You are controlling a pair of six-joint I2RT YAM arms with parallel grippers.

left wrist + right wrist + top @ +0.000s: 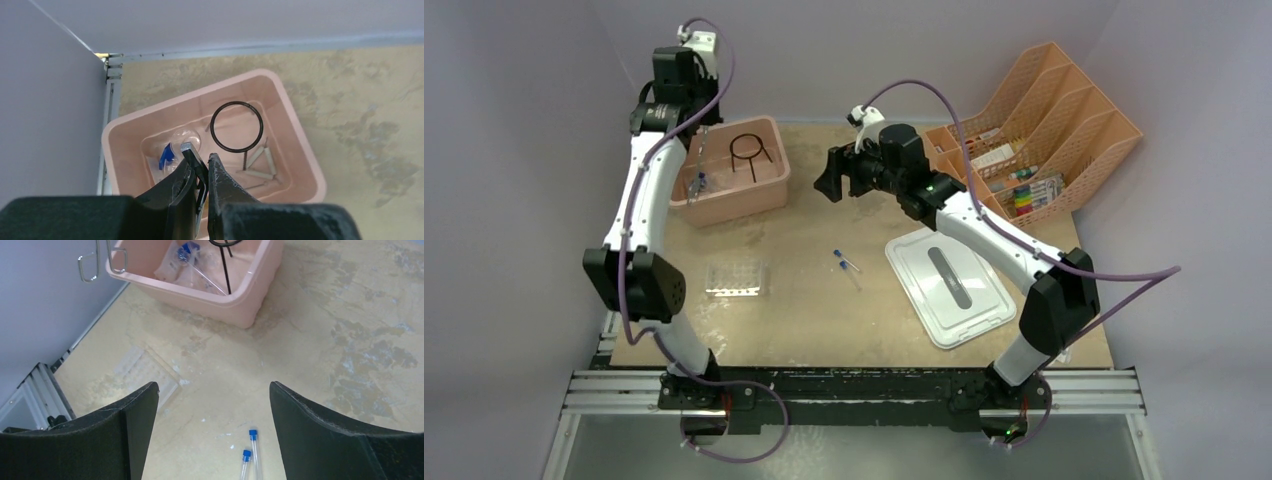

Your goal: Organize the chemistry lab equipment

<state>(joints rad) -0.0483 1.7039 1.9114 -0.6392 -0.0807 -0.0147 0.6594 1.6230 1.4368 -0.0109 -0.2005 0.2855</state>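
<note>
Pale walls box in your tan table, and near its far-left corner sits a pink bin. Your left fingers are clenched on the silver tongs, holding them over the bin's left part. Their looped handles show by the bin's corner in your right wrist view. Inside the bin you can see the black wire ring stand toward the right wall, a clear glass flask to its left, and something blue in clear wrapping beside the flask. Your right fingers are spread wide with nothing between them, hovering over the table just right of the bin. Two blue-capped vials lie side by side near the table's centre, and the clear plastic tube rack lies to their left, toward the near-left edge. A white lid rests toward the near-right, and an orange file sorter stands at the far-right corner.
</note>
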